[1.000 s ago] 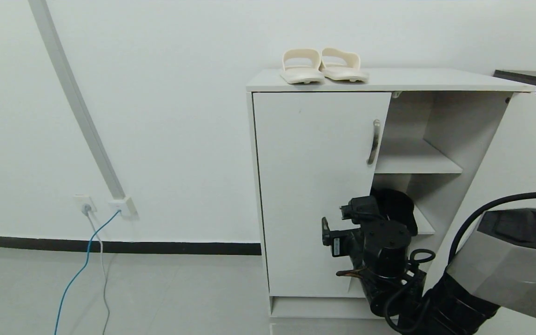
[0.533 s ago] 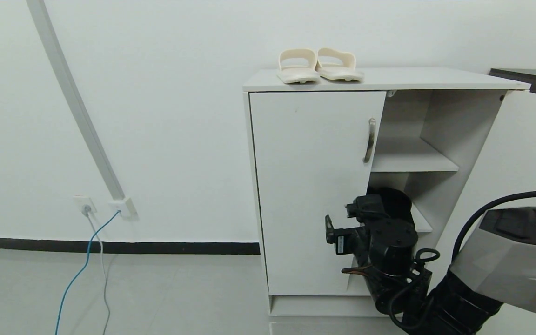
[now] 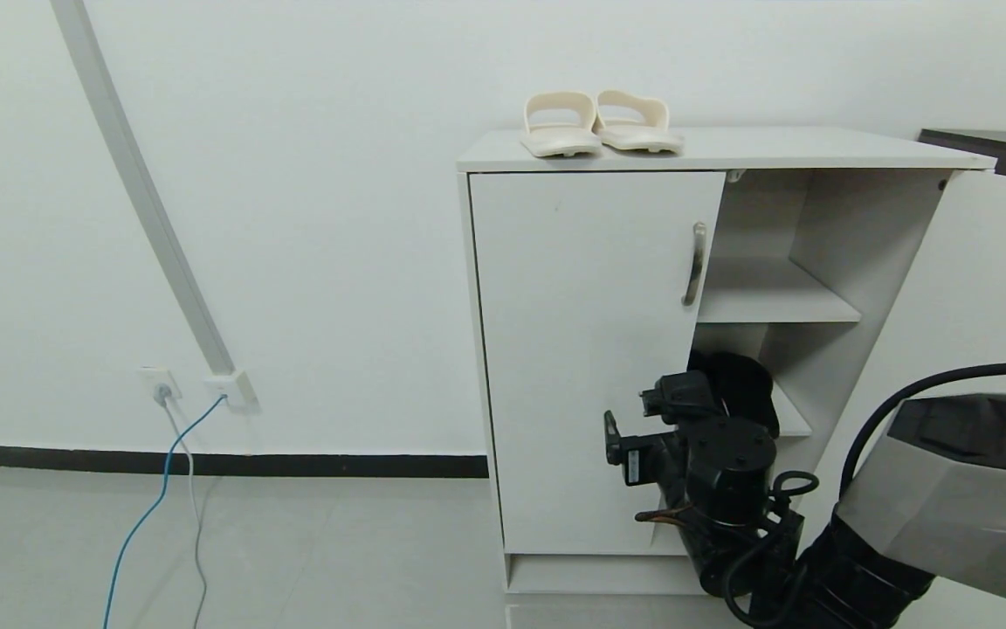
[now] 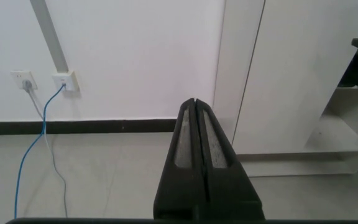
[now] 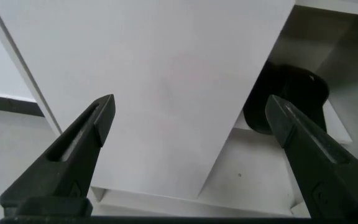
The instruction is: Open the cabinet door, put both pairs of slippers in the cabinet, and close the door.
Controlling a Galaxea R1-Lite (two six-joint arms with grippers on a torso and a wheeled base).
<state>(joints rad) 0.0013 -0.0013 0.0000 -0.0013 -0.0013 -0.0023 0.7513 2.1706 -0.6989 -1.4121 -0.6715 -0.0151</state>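
Left gripper (image 4: pixel 194 124): clenched on nothing, kept clear of the cabinet (image 3: pixel 817 148) | right gripper (image 5: pixel 190 102): spread wide, empty, held before the cabinet's lower shelf, where the black slippers (image 3: pixel 743 384) are lodged | beige slippers (image 3: pixel 601 124): seen atop the cabinet, presumably to be stowed next.

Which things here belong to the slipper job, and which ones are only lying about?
For the job:
cabinet
open door
beige slippers, on top of the cabinet
black slippers, on the lower shelf
right gripper, open, near the lower shelf

Just lying about:
sockets
blue cable
wall duct
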